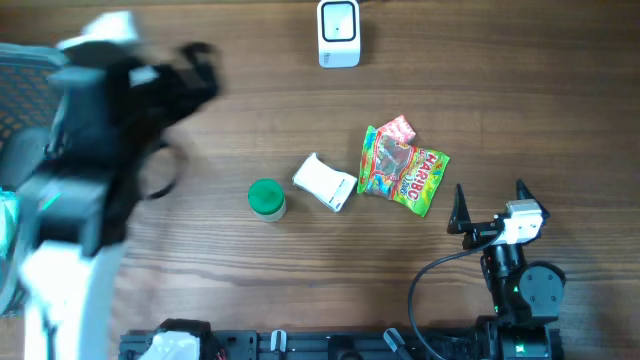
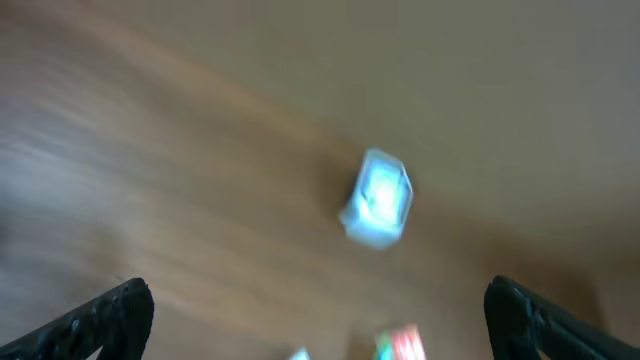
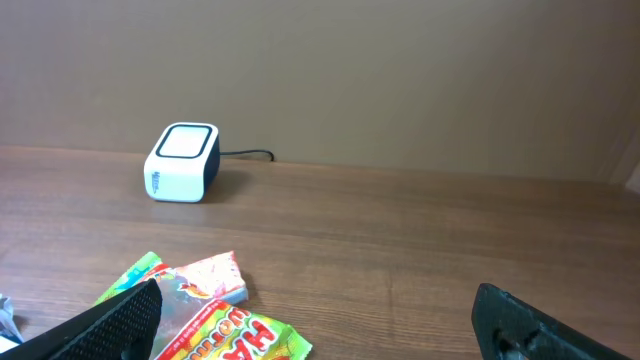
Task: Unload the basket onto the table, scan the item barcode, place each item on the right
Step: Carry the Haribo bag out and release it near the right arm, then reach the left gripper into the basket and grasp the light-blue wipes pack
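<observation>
Overhead view is showing left gripper (image 2: 320, 305) and right gripper (image 1: 489, 196) both with fingers spread, gripping nothing, well apart from the scanner (image 1: 338, 33).

White scanner (image 1: 339, 33) sits at the table's far edge, pale window on top; nearer the middle, a green Haribo bag (image 1: 405, 172) lies flat and crumpled; a small pink packet (image 1: 398, 129) touches its far corner; white pouch (image 1: 324, 182) just beside; green-capped tub (image 1: 266, 197) upright further left.
</observation>
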### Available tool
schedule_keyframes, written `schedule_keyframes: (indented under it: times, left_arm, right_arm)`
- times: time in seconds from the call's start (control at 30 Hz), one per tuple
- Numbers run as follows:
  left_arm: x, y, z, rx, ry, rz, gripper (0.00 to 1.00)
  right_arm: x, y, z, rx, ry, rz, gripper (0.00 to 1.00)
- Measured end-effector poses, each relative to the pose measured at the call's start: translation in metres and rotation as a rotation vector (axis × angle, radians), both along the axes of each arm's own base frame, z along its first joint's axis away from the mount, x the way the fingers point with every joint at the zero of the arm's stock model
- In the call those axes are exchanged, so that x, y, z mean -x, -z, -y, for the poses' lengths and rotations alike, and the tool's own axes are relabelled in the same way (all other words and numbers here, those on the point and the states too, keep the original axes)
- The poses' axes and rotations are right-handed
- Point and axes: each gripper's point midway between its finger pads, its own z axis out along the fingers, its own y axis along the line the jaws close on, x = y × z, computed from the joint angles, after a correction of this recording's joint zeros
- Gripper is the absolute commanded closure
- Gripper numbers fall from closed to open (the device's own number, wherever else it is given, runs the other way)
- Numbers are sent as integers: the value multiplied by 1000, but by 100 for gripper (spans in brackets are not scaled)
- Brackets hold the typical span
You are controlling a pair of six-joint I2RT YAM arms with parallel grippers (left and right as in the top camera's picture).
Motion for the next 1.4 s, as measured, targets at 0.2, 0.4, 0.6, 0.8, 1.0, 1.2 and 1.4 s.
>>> schedule_keyframes:
  times: [0.2, 0.4, 0.6, 0.8, 1.0, 1.2, 1.4]
  left_arm:
    - [62, -16, -142, -7, -489, 26, 0]
    - [101, 57, -261, 201, -973, -187, 0]
    - [105, 151, -302, 488, -1258, -406, 0]
    - [80, 184, -340, 525, -1332, -368, 0]
    - [75, 185, -371, 448, -1406, -228, 0]
    - [82, 252, -371, 445, -1438, -222, 0]
    - [94, 288, -367, 449, -1456, -213, 0]
  right_arm:
    - [0, 0, 0, 0, 0, 0, 0]
    - [0, 0, 0, 0, 0, 0, 1]
    - [0, 0, 0, 0, 0, 0, 1]
    - [0, 0, 0, 0, 0, 0, 0]
    - [0, 0, 0, 0, 0, 0, 0]
    - [0, 0, 0, 0, 0, 0, 0]
    - [0, 0, 0, 0, 0, 0, 0]
